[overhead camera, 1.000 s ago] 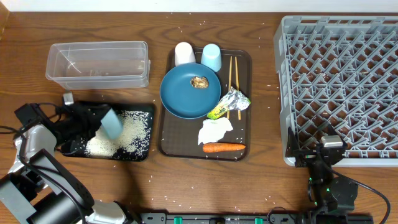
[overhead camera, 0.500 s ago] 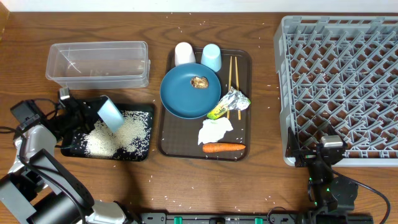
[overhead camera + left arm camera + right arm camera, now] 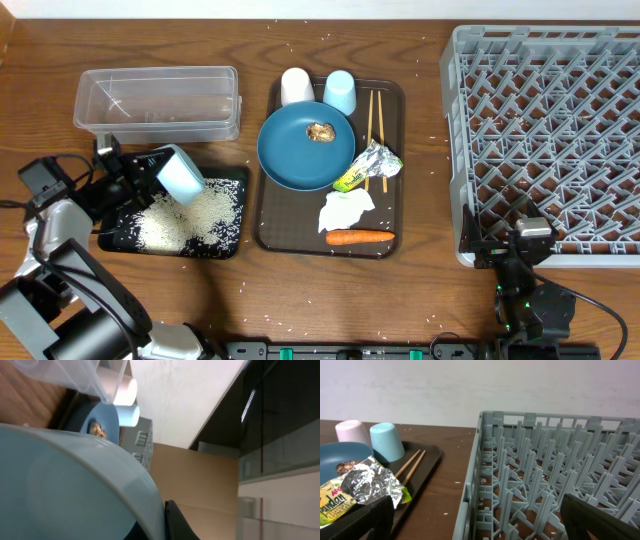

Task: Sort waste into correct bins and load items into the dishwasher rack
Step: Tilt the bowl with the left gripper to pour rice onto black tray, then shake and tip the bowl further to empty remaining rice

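**While rice covers the black tray, a tilted bowl hangs over its far edge**

Where the wooden surface [image 3: 420, 290] reaches 8 o'clock, a shallow, rectangular black tray [image 3: 236, 178] holds a loose bed of white rice grains [image 3: 200, 212]; more specks lie scattered on the wood. The left end effector [image 3: 152, 172] is pressed together on the rim of the light blue bowl [image 3: 182, 176], smooth and rounded, which is tipped on its side over the tray's 12 o'clock edge. At 10 o'clock stands the clear plastic tub [image 3: 85, 100], glossy with rounded corners.

In the middle lies the brown serving tray [image 3: 290, 225]. On it, toward 12 o'clock, the white cup [image 3: 297, 87] and light blue cup [image 3: 340, 92] stand upside down side by side. Below them the round dark blue plate [image 3: 295, 150] carries a brown food lump [image 3: 320, 132]. The thin wooden chopsticks [image 3: 375, 115] lie along the tray's 3 o'clock side, their lower ends under the crinkled silver and yellow-green foil wrapper [image 3: 370, 163]. Toward 6 o'clock sit the crumpled white tissue [image 3: 346, 210] and the slim orange carrot [image 3: 360, 237].

At 3 o'clock the grey rack [image 3: 550, 130], a square lattice of pegs, fills the side. The right end effector [image 3: 522, 243] rests at 5 o'clock by the rack's near wall, fingers spread wide, gripping nothing.
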{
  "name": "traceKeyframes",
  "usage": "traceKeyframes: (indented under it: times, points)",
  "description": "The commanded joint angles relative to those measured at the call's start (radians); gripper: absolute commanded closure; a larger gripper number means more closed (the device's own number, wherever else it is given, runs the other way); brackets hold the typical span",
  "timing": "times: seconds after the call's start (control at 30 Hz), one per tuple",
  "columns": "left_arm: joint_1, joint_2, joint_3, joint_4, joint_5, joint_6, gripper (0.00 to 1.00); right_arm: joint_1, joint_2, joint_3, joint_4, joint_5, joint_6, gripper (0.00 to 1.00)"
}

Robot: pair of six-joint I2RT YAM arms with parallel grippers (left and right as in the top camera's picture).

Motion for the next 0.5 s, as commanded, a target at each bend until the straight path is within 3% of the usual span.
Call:
traceKeyframes:
  times: [0.0, 0.2, 0.33, 0.47]
  points:
    - [-0.027, -0.016, 0.011, -0.031, 0.03, -0.023, 0.94, 0.015, -0.002, -0.002, -0.003, 0.003, 0.0, 0.01]
    - [-0.04, -0.069, 0.011, 0.014, 0.029, -0.024, 0.94, 0.015, -0.002, -0.002, -0.003, 0.003, 0.0, 0.01]
    - [-0.032, -0.116, 0.011, 0.009, 0.031, -0.134, 0.94, 0.015, -0.002, -0.002, -0.003, 0.003, 0.0, 0.01]
    - [-0.031, -0.222, 0.011, 0.075, 0.03, -0.117, 0.94, 0.015, -0.002, -0.002, -0.003, 0.003, 0.0, 0.01]
